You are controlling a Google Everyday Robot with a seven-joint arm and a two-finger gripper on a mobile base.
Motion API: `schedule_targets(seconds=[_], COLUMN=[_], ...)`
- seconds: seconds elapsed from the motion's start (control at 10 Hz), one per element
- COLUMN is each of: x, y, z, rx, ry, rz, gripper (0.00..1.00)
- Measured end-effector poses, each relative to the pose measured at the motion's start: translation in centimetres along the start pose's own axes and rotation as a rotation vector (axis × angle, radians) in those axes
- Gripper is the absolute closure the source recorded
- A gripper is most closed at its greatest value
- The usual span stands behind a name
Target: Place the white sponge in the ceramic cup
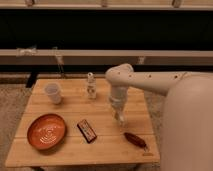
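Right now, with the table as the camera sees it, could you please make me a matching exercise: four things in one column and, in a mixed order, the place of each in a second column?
Things
1. ceramic cup
2. orange bowl
3. dark brown bar
4. gripper

Places
a. over the right half of the table, pointing down
b. front left of the table
c. back left of the table
d. lying just right of the orange bowl

Pairs: 1-c, 2-b, 3-d, 4-a
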Motion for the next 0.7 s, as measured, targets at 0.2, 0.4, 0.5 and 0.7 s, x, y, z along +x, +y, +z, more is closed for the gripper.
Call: schedule_targets(seconds=[0.2, 0.4, 0.5, 0.7], x=[-1.0, -2.1, -3.3, -4.2], y=[-0.9, -1.2, -0.6, 0.0], z=[-4.4, -7.7, -9.9, -12.5], rx=[0.004, 0.004, 0.001, -0.011], ry=[-0.167, -0.316, -0.412, -0.541], rz=[-0.080, -0.151, -0.210, -0.295], gripper=[1.00, 1.00, 1.00, 1.00])
